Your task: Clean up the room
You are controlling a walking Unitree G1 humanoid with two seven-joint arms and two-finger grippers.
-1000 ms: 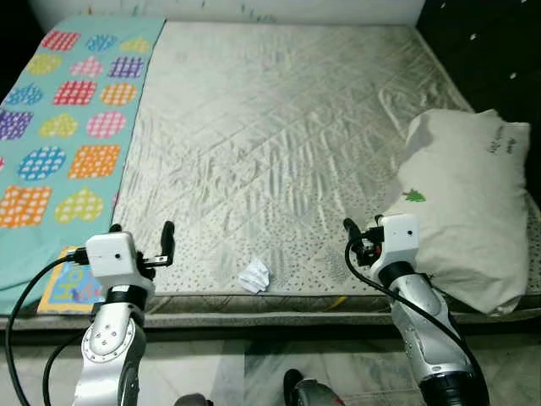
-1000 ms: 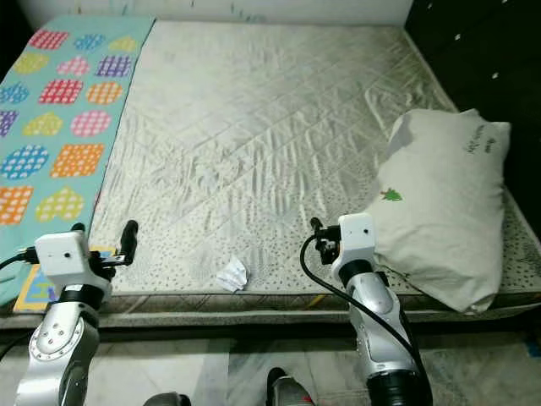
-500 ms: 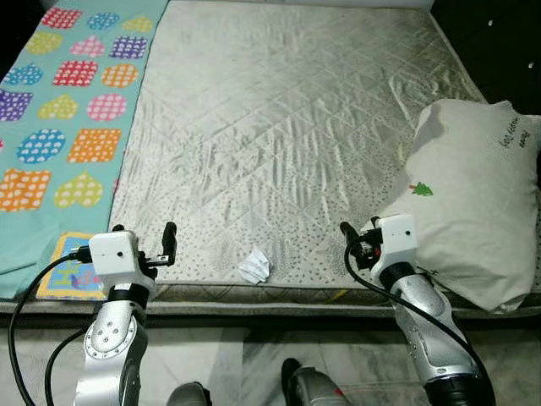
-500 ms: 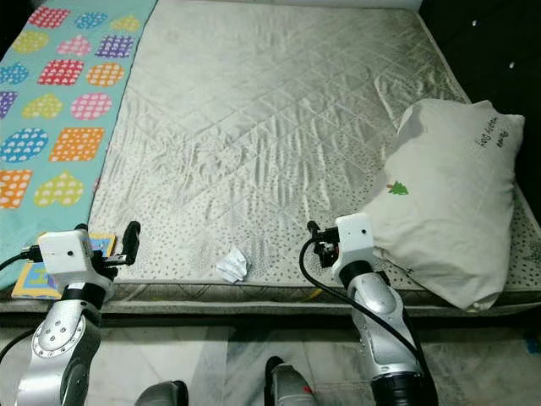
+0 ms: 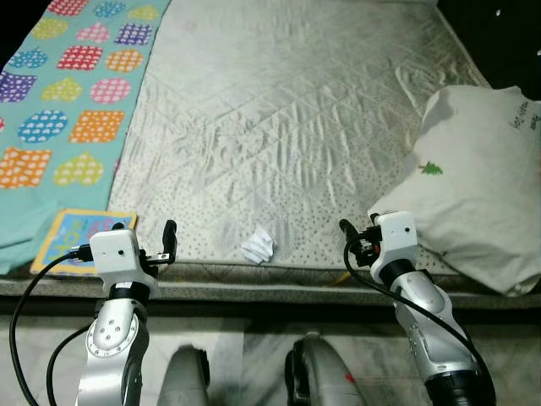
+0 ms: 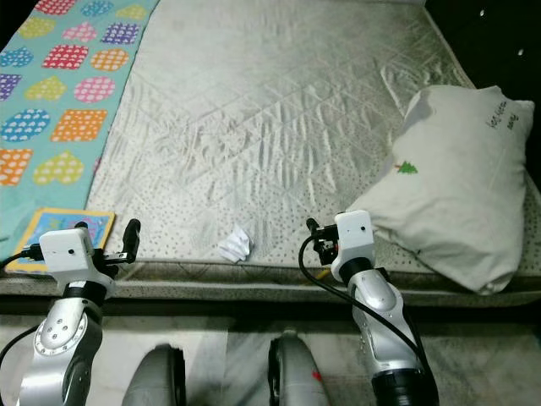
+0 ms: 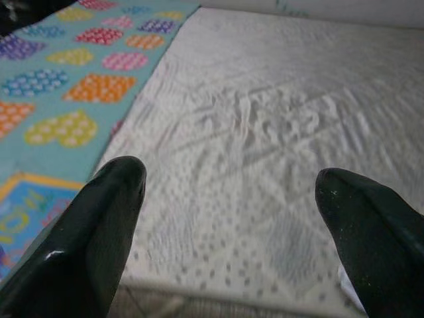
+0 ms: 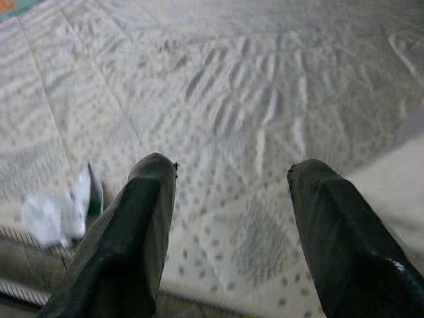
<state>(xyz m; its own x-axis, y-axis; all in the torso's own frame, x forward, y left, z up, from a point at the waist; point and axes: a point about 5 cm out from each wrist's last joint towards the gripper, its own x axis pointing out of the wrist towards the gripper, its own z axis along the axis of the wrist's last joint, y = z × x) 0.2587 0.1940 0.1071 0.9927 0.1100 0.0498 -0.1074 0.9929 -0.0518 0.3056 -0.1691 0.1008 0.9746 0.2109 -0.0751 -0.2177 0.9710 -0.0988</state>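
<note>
Two grippers are held low over the near edge of a bed [image 5: 296, 127], with nothing between the fingers of either. The left gripper [image 7: 232, 218] is raised at the near left, its two black fingers spread wide apart in the left wrist view. The right gripper [image 8: 228, 218] is seen at the near right, its fingers likewise parted, just beside the near corner of a pale pillow [image 5: 482, 194].

A crumpled white wrapper [image 5: 259, 247] is found lying on the dotted strip of the grey quilted mattress, close to the near edge and between the two grippers, touched by neither. In the right wrist view the same wrapper appears beside one finger, with a bit of green showing on it.

A teal blanket [image 5: 59, 110] with coloured hearts and circles is spread along the left side of the bed. A yellow-edged blue picture book [image 5: 80, 237] is placed at its near end, just beyond the left gripper. The pillow, marked with a small green tree, is set at the right side.
</note>
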